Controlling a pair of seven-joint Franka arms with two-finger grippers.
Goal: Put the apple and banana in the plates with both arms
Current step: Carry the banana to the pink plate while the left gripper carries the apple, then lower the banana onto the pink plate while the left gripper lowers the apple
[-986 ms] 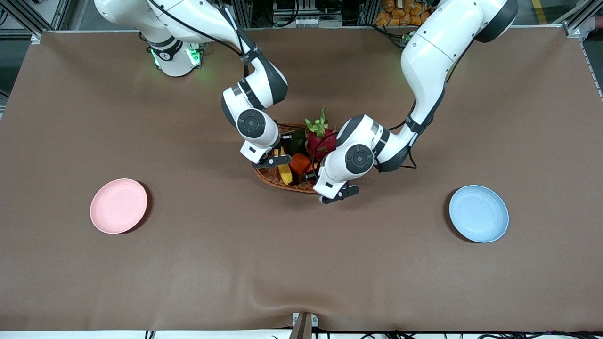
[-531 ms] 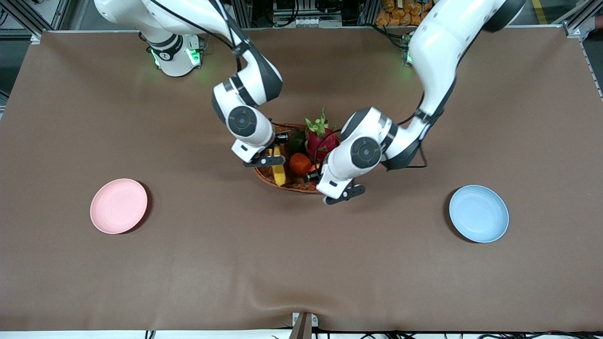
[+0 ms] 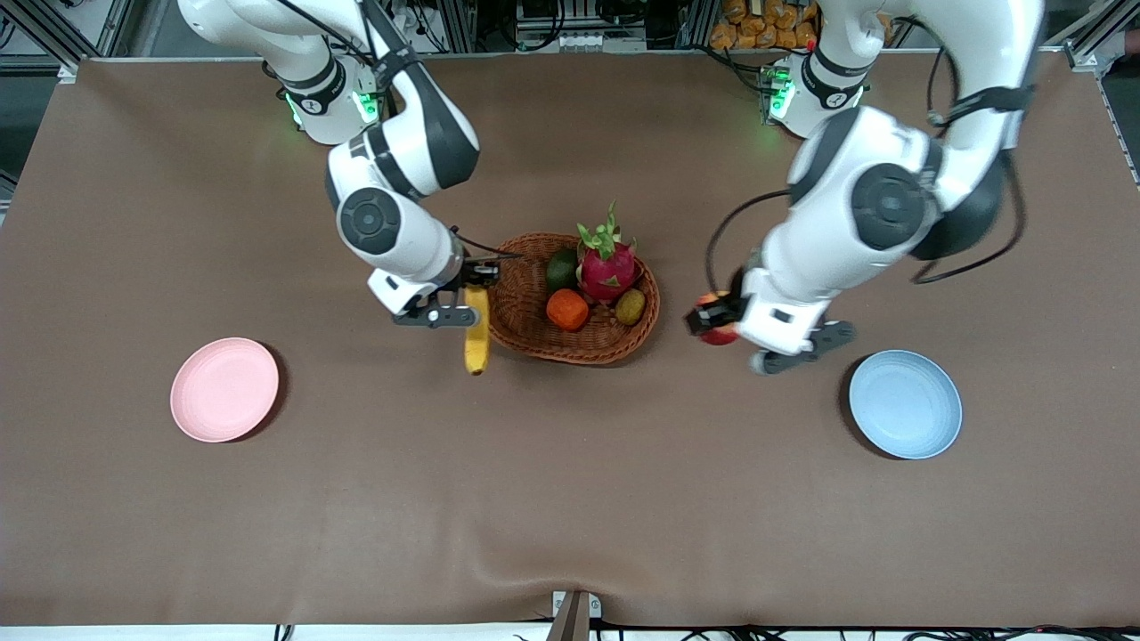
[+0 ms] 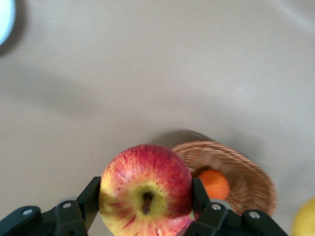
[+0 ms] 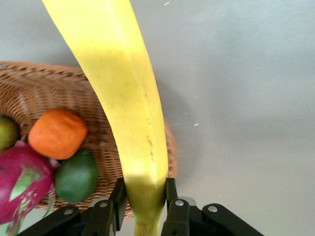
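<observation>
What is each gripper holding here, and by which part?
Left gripper clamps the apple across its sides. Right gripper grips the banana near one end.

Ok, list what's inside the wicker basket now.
In the basket: a dragon fruit, an orange fruit, a dark green fruit and a small brownish-green one. Whatever lies under the dragon fruit is hidden.

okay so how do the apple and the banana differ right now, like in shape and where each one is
The apple is round, red with yellow patches; the banana is long, curved and plain yellow. The left gripper holds the apple over bare table between the basket and the blue plate; the right gripper holds the banana by one end beside the basket's rim, toward the pink plate. Both are out of the basket, neither on a plate yet.
</observation>
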